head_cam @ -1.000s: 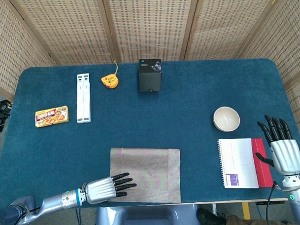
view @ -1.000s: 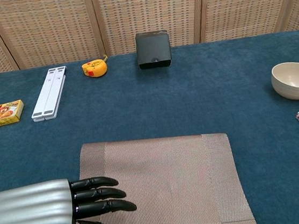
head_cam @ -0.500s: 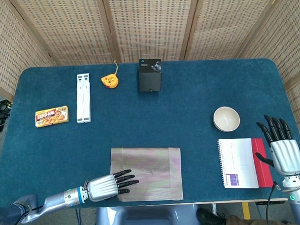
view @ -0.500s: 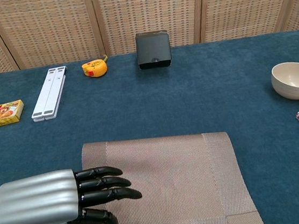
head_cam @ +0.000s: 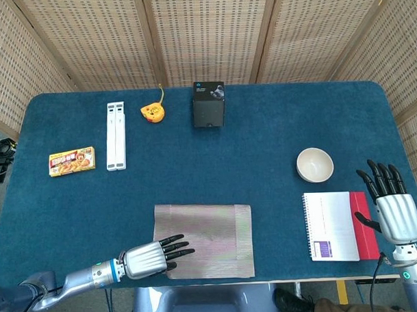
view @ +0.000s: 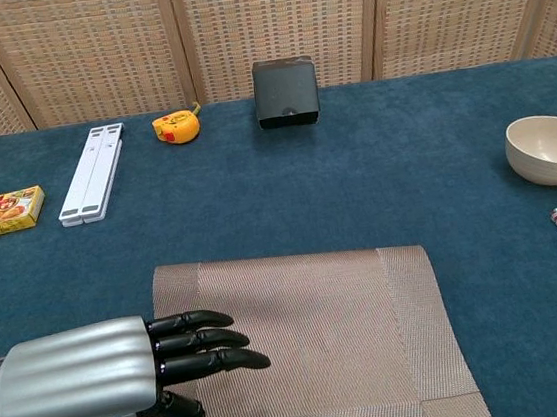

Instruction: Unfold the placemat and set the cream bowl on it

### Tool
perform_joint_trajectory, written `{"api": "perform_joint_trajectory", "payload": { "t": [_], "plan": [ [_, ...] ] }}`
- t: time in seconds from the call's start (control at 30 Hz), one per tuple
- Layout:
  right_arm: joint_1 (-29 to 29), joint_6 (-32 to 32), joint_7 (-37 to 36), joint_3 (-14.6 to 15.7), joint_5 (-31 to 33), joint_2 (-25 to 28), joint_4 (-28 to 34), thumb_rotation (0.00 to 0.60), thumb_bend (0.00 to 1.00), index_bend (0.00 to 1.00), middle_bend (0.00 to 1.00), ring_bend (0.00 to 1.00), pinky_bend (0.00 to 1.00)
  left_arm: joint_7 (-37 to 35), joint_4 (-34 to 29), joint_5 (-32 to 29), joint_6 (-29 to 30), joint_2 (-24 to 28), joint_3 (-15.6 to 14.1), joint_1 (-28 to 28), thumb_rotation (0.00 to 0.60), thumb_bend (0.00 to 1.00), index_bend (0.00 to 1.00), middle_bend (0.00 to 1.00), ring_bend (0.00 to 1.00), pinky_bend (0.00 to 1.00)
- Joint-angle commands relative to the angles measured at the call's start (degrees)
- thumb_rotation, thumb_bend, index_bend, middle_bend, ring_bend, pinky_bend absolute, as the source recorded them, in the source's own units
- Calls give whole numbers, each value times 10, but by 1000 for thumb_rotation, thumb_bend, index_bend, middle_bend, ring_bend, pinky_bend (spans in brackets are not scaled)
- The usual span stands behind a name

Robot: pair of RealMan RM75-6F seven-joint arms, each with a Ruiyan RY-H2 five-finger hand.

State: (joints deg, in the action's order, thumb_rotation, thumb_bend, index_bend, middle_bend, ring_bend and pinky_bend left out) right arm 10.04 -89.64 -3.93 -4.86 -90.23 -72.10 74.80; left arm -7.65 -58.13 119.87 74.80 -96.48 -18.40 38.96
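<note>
The brown woven placemat (head_cam: 211, 234) (view: 319, 340) lies flat at the table's near edge, slightly left of centre. My left hand (head_cam: 152, 256) (view: 107, 384) hovers over its near left corner, fingers stretched out flat toward the right, thumb tucked under, holding nothing. The cream bowl (head_cam: 314, 164) (view: 551, 148) stands upright on the blue cloth to the right, apart from the mat. My right hand (head_cam: 392, 208) is at the table's right front corner, fingers spread and pointing away, empty. The chest view does not show it.
A spiral notebook (head_cam: 330, 226) with a red book (head_cam: 365, 226) beside it lies just in front of the bowl. At the back stand a black box (head_cam: 208, 104), a yellow tape measure (head_cam: 152, 113), a white folded stand (head_cam: 115, 134) and a curry packet (head_cam: 72, 161).
My left hand has slid a little to the right over the mat. The mat's near right corner has shifted slightly right. The right hand is unchanged.
</note>
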Motion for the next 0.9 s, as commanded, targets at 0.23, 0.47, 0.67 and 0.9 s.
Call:
{"api": "perform_joint_trajectory", "payload": {
  "t": [0.23,0.47,0.67,0.9],
  "plan": [
    [-1,-2,-3,-1,-3,1,1,600,0,172,0,0,0,6,1,-13,-5,-7,4,0,600,701,705,0,0,0],
    [-3,-6,-3,-2,-6,3,3,600,0,172,0,0,0,-8,-24,-41,19,-10,41,3,600,702,753,0,0,0],
    [-4,-8,-1,-1,-8,3,5,600,0,172,0,0,0,4,-114,-150,-9,16,157,28,600,699,768,0,0,0],
    [-4,-8,5,0,-12,1,7,600,0,173,0,0,0,51,-145,-285,-105,32,279,77,600,699,778,0,0,0]
  ]
}}
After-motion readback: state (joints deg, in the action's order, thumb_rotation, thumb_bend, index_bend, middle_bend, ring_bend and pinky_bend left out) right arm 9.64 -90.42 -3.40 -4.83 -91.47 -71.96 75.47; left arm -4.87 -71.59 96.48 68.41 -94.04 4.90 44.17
